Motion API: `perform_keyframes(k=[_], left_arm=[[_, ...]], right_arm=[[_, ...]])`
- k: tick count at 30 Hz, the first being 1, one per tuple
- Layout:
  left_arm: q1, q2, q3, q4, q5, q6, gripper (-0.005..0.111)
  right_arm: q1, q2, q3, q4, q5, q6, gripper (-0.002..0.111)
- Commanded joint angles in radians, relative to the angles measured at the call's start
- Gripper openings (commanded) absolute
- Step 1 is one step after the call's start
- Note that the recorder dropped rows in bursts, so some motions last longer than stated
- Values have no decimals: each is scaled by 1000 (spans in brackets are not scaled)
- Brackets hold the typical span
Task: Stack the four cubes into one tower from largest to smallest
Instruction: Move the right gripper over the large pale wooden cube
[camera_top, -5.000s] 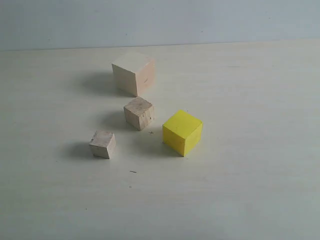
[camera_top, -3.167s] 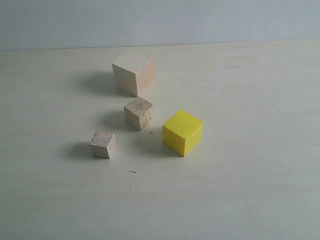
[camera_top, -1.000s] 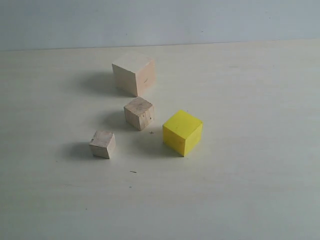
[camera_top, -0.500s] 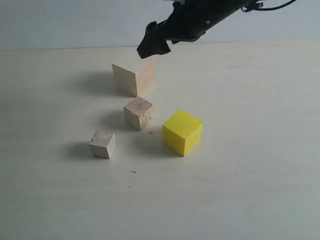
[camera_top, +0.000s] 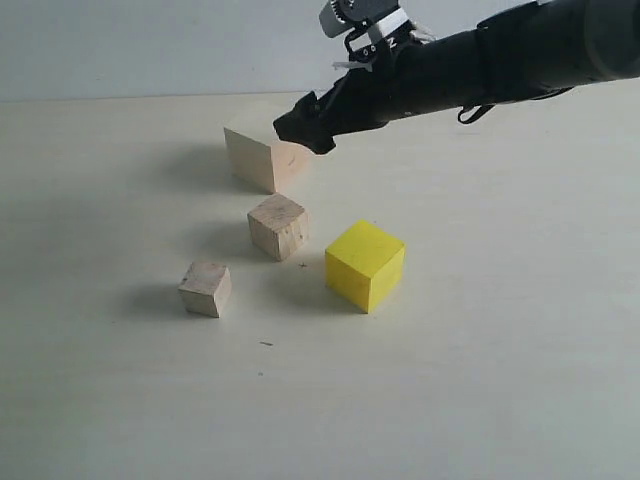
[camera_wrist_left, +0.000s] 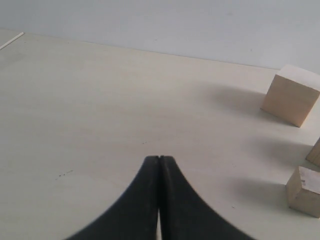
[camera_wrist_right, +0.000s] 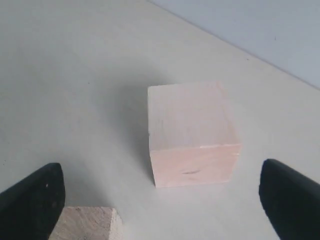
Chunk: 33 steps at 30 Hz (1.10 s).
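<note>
Four cubes rest apart on the pale table. The large wood cube (camera_top: 258, 160) (camera_wrist_right: 192, 132) (camera_wrist_left: 290, 95) stands farthest back. In front of it are the medium wood cube (camera_top: 278, 226) (camera_wrist_right: 85, 223), the small wood cube (camera_top: 206, 288) (camera_wrist_left: 304, 184) and the yellow cube (camera_top: 365, 264). My right gripper (camera_top: 308, 128) (camera_wrist_right: 162, 200) hovers open just above the large cube's near right side, with nothing between its fingers (camera_wrist_right: 35, 200). My left gripper (camera_wrist_left: 159, 158) is shut and empty, high over bare table well away from the cubes, and is out of the exterior view.
The black right arm (camera_top: 480, 70) reaches in from the upper right over the table (camera_top: 500, 350). A pale wall (camera_top: 150, 45) runs along the table's far edge.
The right arm has come into view from the upper right, and its open gripper has dropped toward the large wood cube. The cubes have not moved.
</note>
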Motion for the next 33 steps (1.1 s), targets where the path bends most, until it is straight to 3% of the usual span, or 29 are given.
perform_keyframes(k=[1,8,33], left_arm=[[1,-6,3,4,-7,6,0],[1,-6,3,4,-7,6,0],[1,-6,3,4,-7,6,0]], right_arm=[[-2,62,5,48,33,-52,105],[-2,121,-1,167,70,-227,105],[-2,267,-169,167,53,-304,105]])
